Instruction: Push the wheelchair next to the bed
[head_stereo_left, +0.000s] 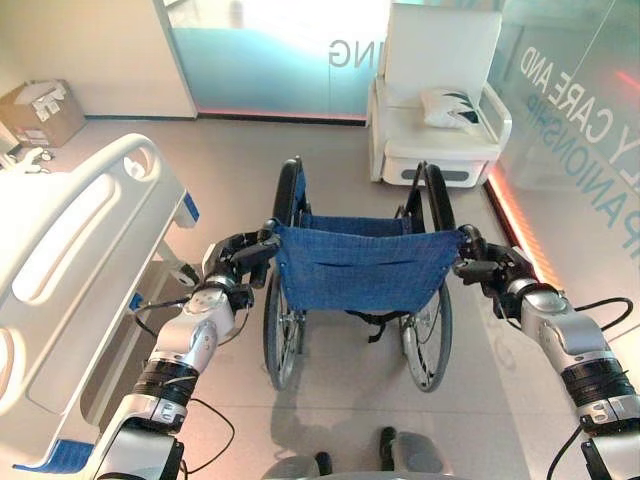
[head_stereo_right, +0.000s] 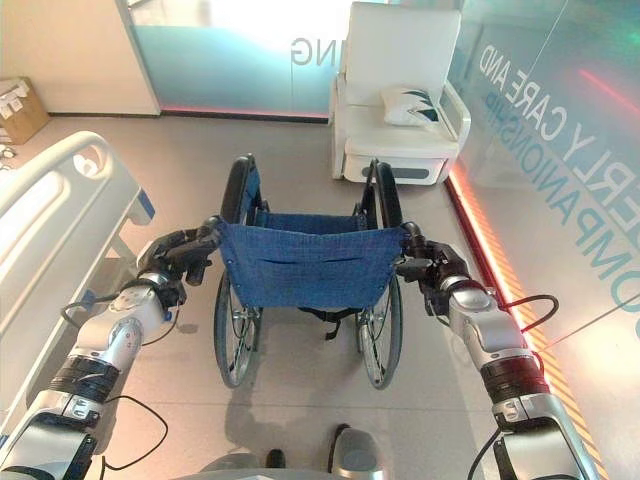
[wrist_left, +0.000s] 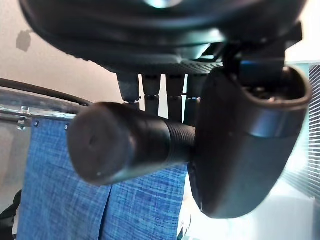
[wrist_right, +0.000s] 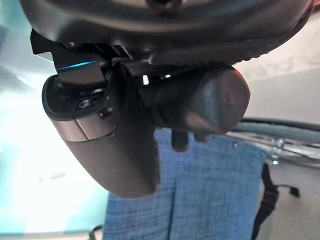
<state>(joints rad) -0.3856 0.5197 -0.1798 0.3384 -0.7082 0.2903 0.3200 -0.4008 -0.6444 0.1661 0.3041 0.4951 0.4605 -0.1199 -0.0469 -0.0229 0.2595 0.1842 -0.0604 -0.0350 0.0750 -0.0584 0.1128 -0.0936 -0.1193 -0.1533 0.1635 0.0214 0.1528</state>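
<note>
The left hand (head_stereo_left: 232, 262) is curled round the wheelchair's left push handle (wrist_left: 125, 145); in its wrist view the thumb wraps the black grip while the fingers are mostly hidden behind it. The right hand (head_stereo_left: 490, 268) is closed the same way on the right push handle (wrist_right: 205, 102), thumb across the grip, fingers largely out of sight.

Between the hands stands the wheelchair (head_stereo_left: 360, 265), its blue back sling facing the robot, the seat hidden behind it. The big wheels show on each side, their upper parts partly masked by the frame; the front casters cannot be made out.

On the robot's left, near the wheelchair but apart from it, stands the bed (head_stereo_left: 75, 250), cut off at the edge.

Farther off, a white armchair (head_stereo_left: 440, 90) with a cushion (head_stereo_left: 448, 108) sits against a glass wall (head_stereo_left: 270, 50). A cardboard box (head_stereo_left: 40, 110) lies in the far left corner.
</note>
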